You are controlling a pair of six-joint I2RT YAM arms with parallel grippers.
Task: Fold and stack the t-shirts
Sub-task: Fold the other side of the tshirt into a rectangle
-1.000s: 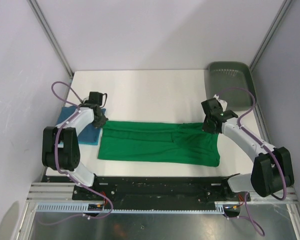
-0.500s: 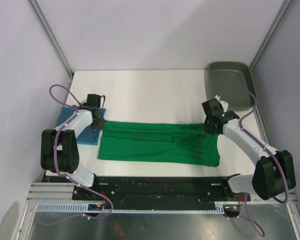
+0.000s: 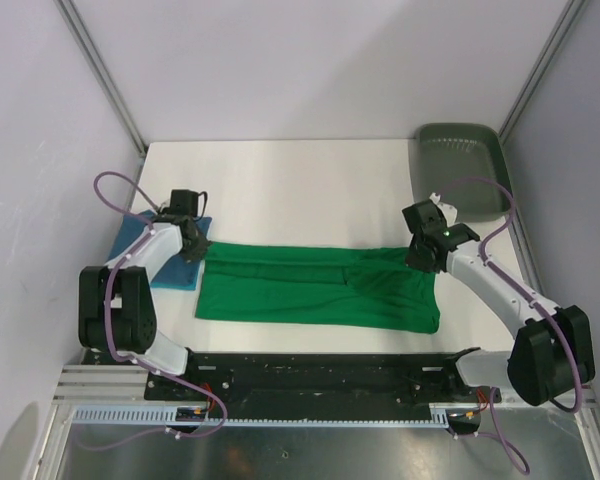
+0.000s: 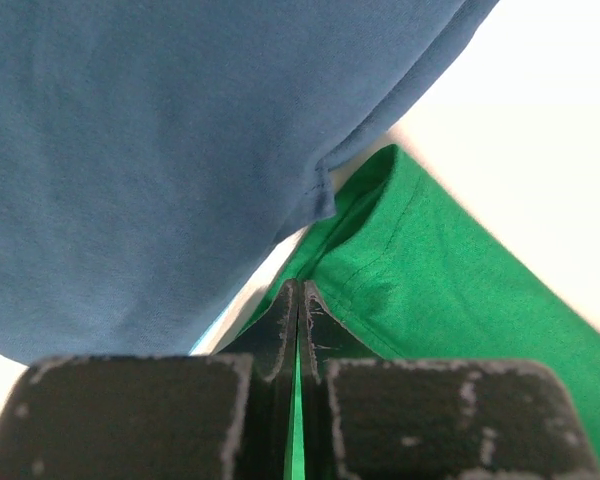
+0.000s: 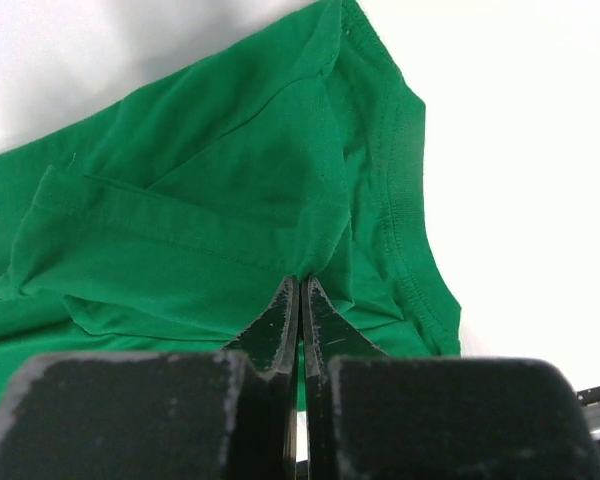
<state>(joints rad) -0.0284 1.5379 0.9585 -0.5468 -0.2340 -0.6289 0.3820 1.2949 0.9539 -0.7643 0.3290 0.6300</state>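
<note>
Pinching the green t-shirt [image 3: 315, 285] at both ends, the left gripper [image 4: 298, 292] has its fingers pressed together on the far-left corner; the right gripper [image 5: 300, 285] is clamped on a puckered fold at the far-right edge; the shirt lies spread across the table [image 3: 300, 185]; the teal blue t-shirt [image 3: 165, 258] sits folded just beside its left end.

Grey-green tray [image 3: 458, 160] at table [image 3: 300, 190] corner

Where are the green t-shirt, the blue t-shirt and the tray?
green t-shirt [image 3: 310, 285], top external view, middle of the spread cloth.
blue t-shirt [image 4: 130, 150], left wrist view, flat stretch of fabric.
tray [image 3: 458, 165], top external view, bare floor.
</note>
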